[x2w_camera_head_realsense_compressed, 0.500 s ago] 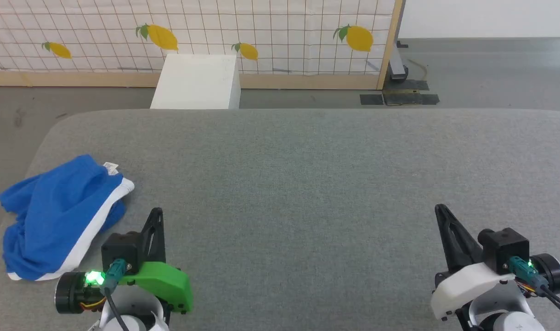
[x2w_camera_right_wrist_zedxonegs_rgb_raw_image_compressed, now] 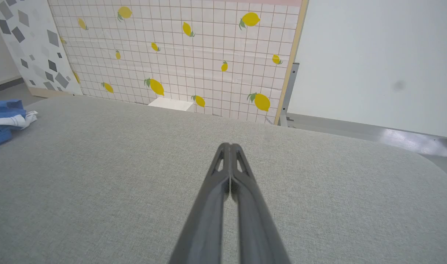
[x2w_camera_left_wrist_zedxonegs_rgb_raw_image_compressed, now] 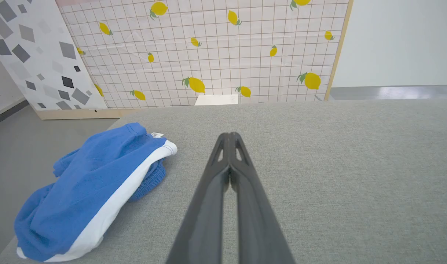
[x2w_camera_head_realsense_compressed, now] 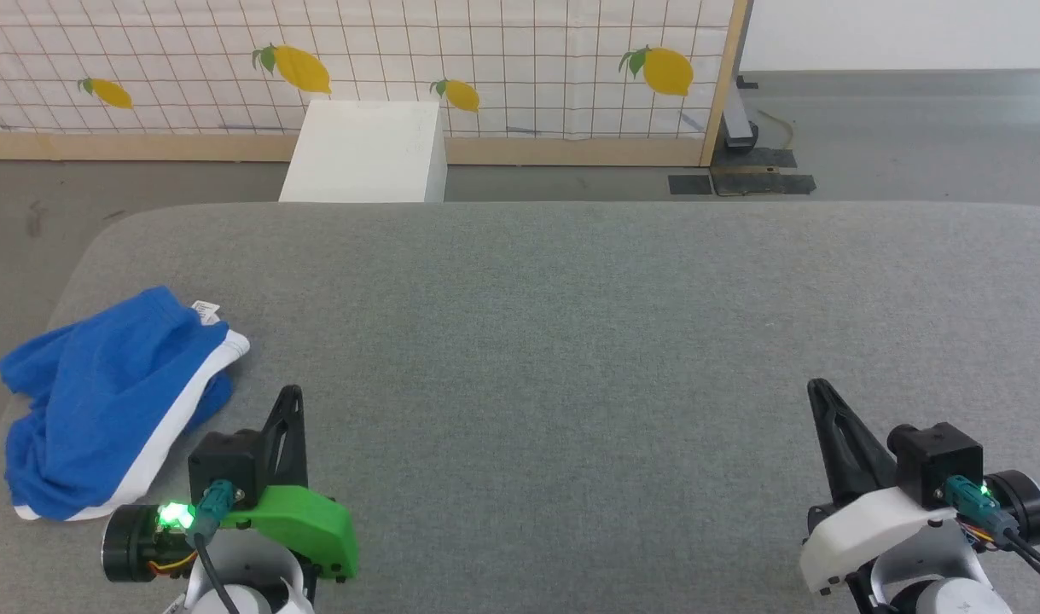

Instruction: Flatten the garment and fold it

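My left gripper [x2w_camera_head_realsense_compressed: 291, 394] and right gripper [x2w_camera_head_realsense_compressed: 818, 388] are pinched closed, empty; the crumpled royal-blue fabric garment [x2w_camera_head_realsense_compressed: 101, 401] lies beside my left, seemingly apart.

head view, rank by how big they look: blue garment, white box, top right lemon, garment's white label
1. garment
2. white box, though it sits farther from the camera, so its true size is unsure
3. lemon
4. label
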Robot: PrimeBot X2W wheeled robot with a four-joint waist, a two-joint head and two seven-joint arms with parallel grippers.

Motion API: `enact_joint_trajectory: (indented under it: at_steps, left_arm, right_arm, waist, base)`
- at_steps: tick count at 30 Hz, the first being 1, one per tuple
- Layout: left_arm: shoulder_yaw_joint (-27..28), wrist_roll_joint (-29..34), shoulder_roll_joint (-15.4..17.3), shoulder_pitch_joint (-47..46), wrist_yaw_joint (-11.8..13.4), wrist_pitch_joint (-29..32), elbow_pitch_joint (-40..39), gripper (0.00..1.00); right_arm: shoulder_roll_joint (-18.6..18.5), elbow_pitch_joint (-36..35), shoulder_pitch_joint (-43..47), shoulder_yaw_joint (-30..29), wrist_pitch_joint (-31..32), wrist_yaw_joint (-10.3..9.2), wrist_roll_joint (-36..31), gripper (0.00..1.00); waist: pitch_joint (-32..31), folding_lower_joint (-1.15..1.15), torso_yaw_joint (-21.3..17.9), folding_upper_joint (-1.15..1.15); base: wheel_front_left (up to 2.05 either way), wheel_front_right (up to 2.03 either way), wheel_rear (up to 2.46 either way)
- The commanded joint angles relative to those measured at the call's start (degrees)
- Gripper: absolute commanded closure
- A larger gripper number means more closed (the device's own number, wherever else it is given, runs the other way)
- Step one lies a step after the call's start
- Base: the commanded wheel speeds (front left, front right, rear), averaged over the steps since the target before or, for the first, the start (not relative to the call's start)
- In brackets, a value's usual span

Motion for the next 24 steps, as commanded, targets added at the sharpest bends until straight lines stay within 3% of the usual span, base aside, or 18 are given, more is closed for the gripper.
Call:
enact_joint_trajectory:
  at_steps: [1,14,15,24]
  left_arm:
    - [0.20,0.60,-0.18,0.64,0.41,0.08,-0.16,1.00]
    - [0.20,0.60,-0.18,0.64,0.41,0.08,-0.16,1.00]
    - [0.02,-0.01,0.00,0.00,0.00,0.00,0.00,0.00]
    - [-0.60,-0.55,0.00,-0.37,0.23,-0.55,0.75,0.00]
  right_arm:
    - [0.12,-0.31,-0.89,0.07,-0.01,-0.10,-0.27,1.00]
    - [0.12,-0.31,-0.89,0.07,-0.01,-0.10,-0.27,1.00]
    - [0.00,0.00,0.00,0.02,0.00,0.00,0.01,0.00]
    - [-0.02,0.42,-0.34,-0.20,-0.45,0.00,0.31,0.00]
  waist:
    - [0.00,0.00,0.00,0.00]
    - [0.00,0.00,0.00,0.00]
    - [0.00,0.00,0.00,0.00]
    - [-0.03,0.00,0.06,0.00]
  base:
    - [0.00,0.00,0.00]
    - [0.00,0.00,0.00]
    - [0.00,0.00,0.00]
    - [0.00,0.00,0.00]
